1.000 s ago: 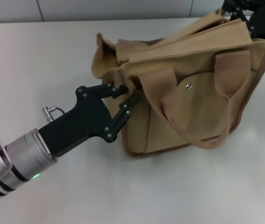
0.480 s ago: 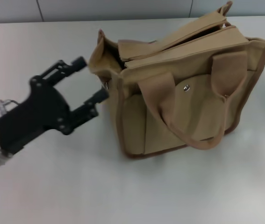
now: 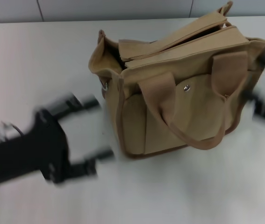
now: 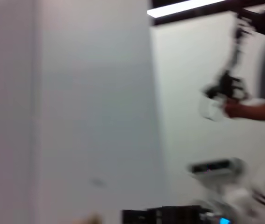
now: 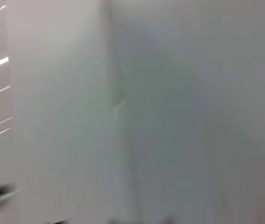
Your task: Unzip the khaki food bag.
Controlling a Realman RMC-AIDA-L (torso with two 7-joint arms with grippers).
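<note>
The khaki food bag stands upright on the white table in the head view, its front pocket with the silver snap facing me and a loop handle hanging over the front. Its top gapes at the left end. My left gripper is open and empty, low at the left and a short way off the bag's left side. My right gripper shows as a dark smear at the bag's right side. Both wrist views show mostly walls, not the bag.
The grey wall runs along the table's far edge. The left wrist view shows a person and equipment far off in the room.
My left gripper has let go of the bag's left end, opened and pulled back down to the left. My right gripper left the back right corner and now shows at the right side.
</note>
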